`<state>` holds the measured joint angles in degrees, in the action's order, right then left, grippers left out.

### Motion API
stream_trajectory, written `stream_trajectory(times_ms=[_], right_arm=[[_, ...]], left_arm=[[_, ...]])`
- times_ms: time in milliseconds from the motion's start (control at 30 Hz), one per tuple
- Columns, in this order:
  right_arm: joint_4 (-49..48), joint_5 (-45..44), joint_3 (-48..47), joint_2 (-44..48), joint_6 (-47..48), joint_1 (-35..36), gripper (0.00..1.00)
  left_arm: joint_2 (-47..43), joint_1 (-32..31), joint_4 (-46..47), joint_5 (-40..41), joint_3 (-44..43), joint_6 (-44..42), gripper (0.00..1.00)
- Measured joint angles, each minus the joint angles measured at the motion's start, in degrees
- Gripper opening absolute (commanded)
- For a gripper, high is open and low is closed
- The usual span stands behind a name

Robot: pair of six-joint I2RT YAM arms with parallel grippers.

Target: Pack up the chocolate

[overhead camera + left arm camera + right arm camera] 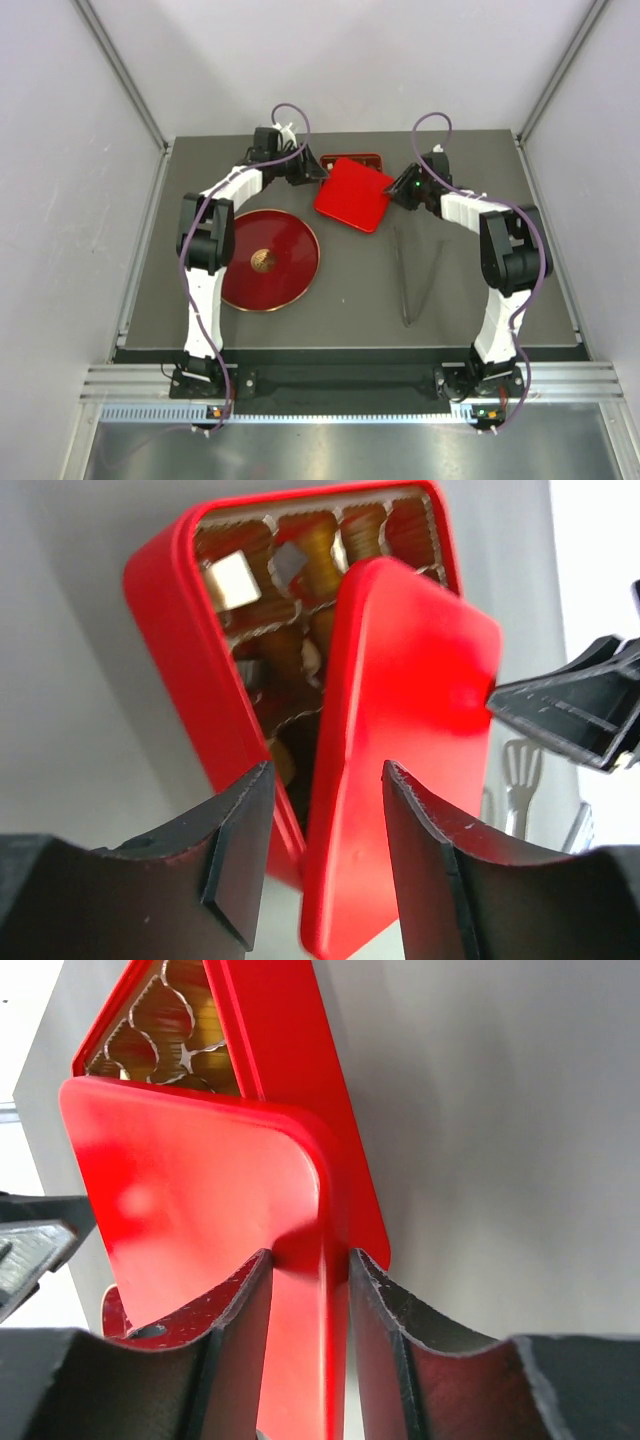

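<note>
The right gripper (310, 1260) is closing its jaws on the red lid (190, 1180), askew over the box (170, 610), to close it on the chocolate (232, 578) in its cups. The left gripper (327, 772), jaws apart, seemingly straddles the lid to align it.

red lid (400, 730) hiding half the box (185, 650), chocolate (232, 580) partly covered
</note>
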<state>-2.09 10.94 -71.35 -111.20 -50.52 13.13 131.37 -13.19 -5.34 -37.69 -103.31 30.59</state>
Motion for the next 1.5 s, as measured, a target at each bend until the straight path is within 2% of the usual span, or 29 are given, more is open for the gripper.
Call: stream_trajectory(times_ms=[233, 433, 533, 567, 667, 967, 1500], right_arm=[[0.02, -0.15, -1.01, -0.74, 0.35, -0.04, 0.34], [0.44, 0.0, -2.38, -1.4, 1.42, -0.15, 0.32], [1.14, 0.11, -4.11, -1.97, 2.49, -0.17, 0.32], [1.53, 0.13, -4.61, -2.03, 2.84, -0.17, 0.32], [1.97, 0.11, -6.45, -2.16, 4.15, -0.31, 0.31], [2.64, 1.18, -12.48, -5.77, 6.93, -1.31, 0.31], [3.3, 5.46, -22.82, -13.46, 12.17, -2.45, 0.31]], left_arm=[[-0.11, 0.09, -4.09, 1.07, 0.81, -3.69, 0.48], [-0.17, 0.04, -4.09, 0.85, 0.81, -3.96, 0.4], [-0.31, 0.02, -4.04, 0.9, 0.81, -3.72, 0.34], [-0.35, 0.02, -3.91, 0.85, 0.81, -3.48, 0.29], [-0.46, 0.02, -3.54, 0.83, 0.81, -2.6, 0.26], [-0.48, 0.02, -1.66, 0.66, 1.49, 0.85, 0.23], [-0.48, -0.09, -1.62, 2.16, 1.2, 2.62, 0.24]])
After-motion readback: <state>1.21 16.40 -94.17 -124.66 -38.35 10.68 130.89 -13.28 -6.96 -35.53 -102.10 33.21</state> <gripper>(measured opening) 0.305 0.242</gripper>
